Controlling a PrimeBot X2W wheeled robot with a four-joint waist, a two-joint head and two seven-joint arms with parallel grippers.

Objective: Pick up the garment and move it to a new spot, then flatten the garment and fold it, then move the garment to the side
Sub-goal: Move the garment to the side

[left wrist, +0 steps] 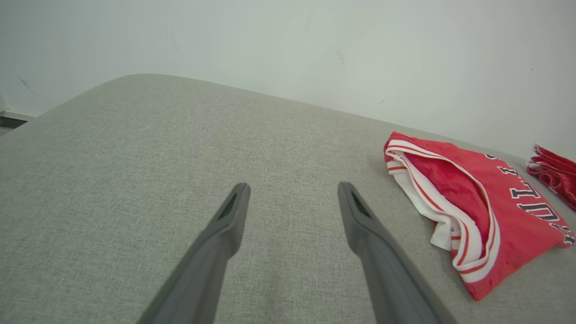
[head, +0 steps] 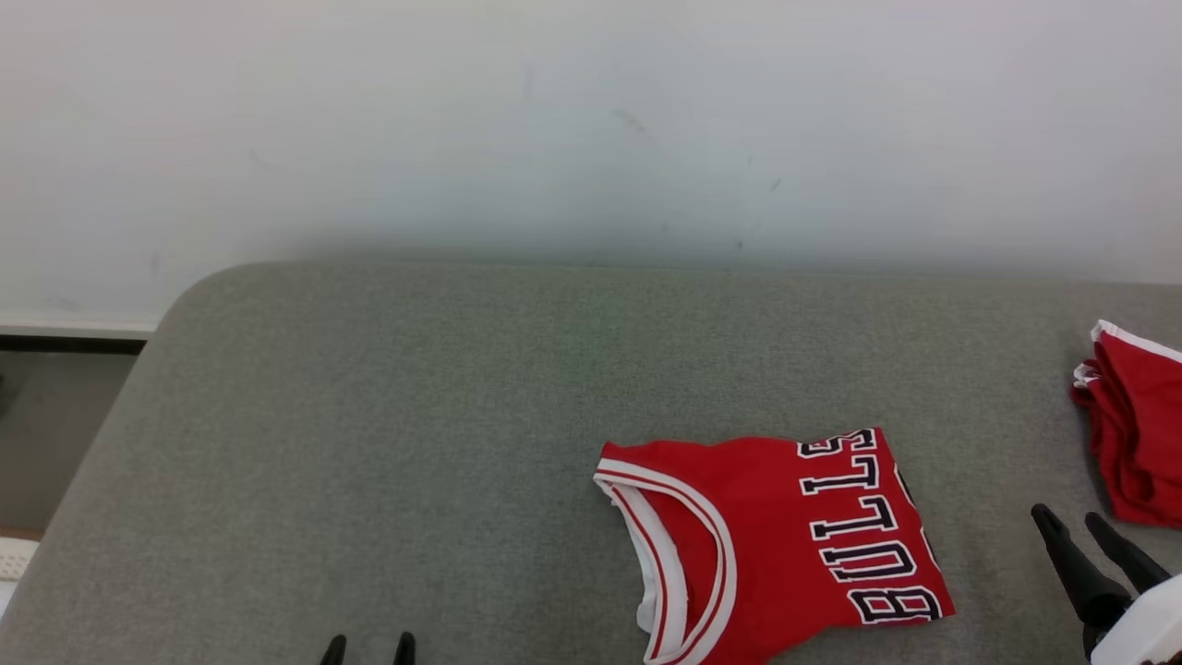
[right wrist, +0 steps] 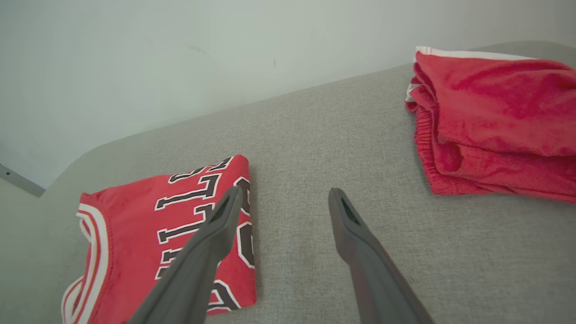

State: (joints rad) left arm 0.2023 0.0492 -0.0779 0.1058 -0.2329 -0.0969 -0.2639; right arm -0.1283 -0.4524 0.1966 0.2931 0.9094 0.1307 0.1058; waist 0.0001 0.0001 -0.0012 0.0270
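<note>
Soft, even, bright light. In the head view a faint shadow band dims the wall at 12 o'clock, just above the desk. Both wrist views bow the desk's far edge.

Grey padded bench: folded red jersey centre-right, red shorts right edge.

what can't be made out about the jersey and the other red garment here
Head view: the jersey runs off the bottom edge at its collar; its top layer hides what is folded under.
Head and right wrist views: the second red garment is cut by the right edge.
Head view: the left claw is cut off below its fingertips by the bottom edge.
</note>
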